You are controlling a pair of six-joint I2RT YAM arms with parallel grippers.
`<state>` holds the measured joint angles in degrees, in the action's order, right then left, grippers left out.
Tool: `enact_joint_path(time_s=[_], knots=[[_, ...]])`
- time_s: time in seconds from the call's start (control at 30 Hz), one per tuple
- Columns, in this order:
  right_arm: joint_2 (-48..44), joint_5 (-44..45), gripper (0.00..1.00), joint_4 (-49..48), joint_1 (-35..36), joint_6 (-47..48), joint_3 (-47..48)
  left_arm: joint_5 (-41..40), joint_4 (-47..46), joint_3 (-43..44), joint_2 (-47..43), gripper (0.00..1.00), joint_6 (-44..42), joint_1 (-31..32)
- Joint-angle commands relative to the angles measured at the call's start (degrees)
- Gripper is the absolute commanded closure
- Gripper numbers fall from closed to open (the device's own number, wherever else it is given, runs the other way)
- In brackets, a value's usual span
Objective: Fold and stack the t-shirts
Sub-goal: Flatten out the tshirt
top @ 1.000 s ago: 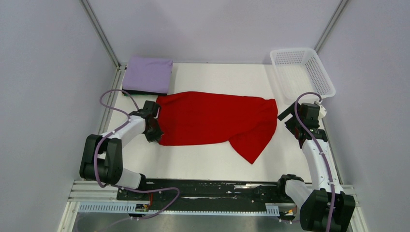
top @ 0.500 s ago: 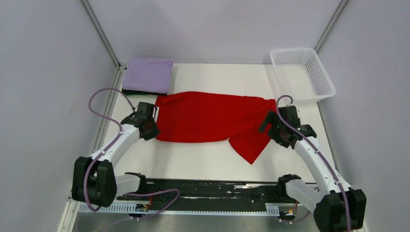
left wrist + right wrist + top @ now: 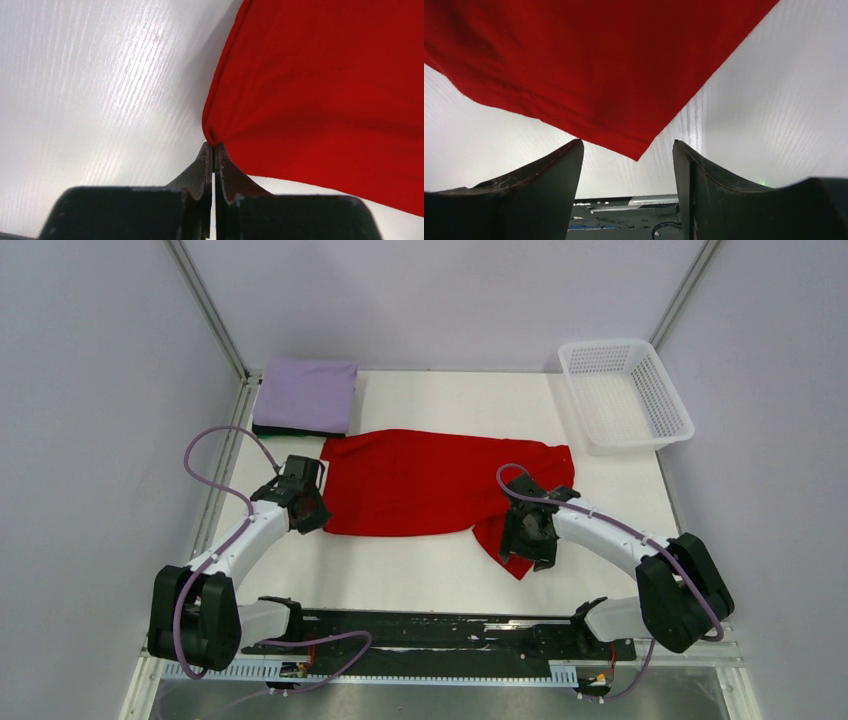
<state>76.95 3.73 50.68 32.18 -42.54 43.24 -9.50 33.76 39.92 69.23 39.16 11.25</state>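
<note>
The red t-shirt (image 3: 420, 485) lies spread across the middle of the table, with one pointed flap trailing toward the front right. My left gripper (image 3: 312, 512) is shut on the shirt's near left corner; in the left wrist view the fingertips (image 3: 213, 146) pinch the red cloth (image 3: 325, 90). My right gripper (image 3: 528, 540) is open over the flap; in the right wrist view the flap's tip (image 3: 636, 150) lies between the spread fingers (image 3: 564, 170). The folded lavender t-shirt (image 3: 308, 393) lies on a dark t-shirt (image 3: 285, 430) at the back left.
A white mesh basket (image 3: 625, 395) stands at the back right corner. Metal frame posts rise at the back corners. A black rail (image 3: 440, 632) with the arm bases runs along the near edge.
My right arm has swung from the table's right edge leftward and down over the red flap, gripper open. My left gripper keeps its hold on the corner.
</note>
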Motion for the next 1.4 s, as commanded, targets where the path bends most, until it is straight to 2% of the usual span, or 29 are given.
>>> enact_joint_path(time_s=[0.0,0.2,0.53,0.63,0.8,0.97,1.03,1.23,1.37], knots=[[1.45,-1.11,0.37,-5.24,0.16,-0.98,0.52,-0.7,-1.31,-0.43,-1.3,1.0,0.06,0.18],[2.53,-1.78,0.48,-6.47,0.16,-1.08,-1.63,-0.44,-1.48,-0.46,-1.05,1.0,-0.12,0.18],[3.44,-2.69,0.54,-5.97,0.16,-0.17,-3.73,-0.74,-1.26,-0.38,-0.88,1.0,-0.05,0.18],[4.48,-2.77,0.64,-5.87,0.16,0.24,-3.47,-0.62,-1.28,-0.22,-0.66,1.0,-0.07,0.2],[5.76,-0.2,0.65,-3.5,1.73,-0.89,-2.19,-0.63,-1.08,-0.06,-0.43,1.0,-0.1,0.18],[5.52,2.05,0.86,-4.25,2.36,-2.56,-2.29,-0.58,-1.26,-0.11,-0.46,1.0,-0.09,0.18],[4.9,3.4,0.99,-5.25,2.36,-3.21,-1.76,-0.52,-1.32,-0.01,-0.5,1.0,-0.2,0.18],[0.37,7.64,1.0,-8.26,1.21,-1.16,4.22,-0.57,-0.7,2.3,-0.82,1.0,0.09,0.2],[-4.17,11.97,1.0,-9.02,-3.55,1.43,10.0,-0.69,-0.4,5.77,-2.03,1.0,0.41,0.18]])
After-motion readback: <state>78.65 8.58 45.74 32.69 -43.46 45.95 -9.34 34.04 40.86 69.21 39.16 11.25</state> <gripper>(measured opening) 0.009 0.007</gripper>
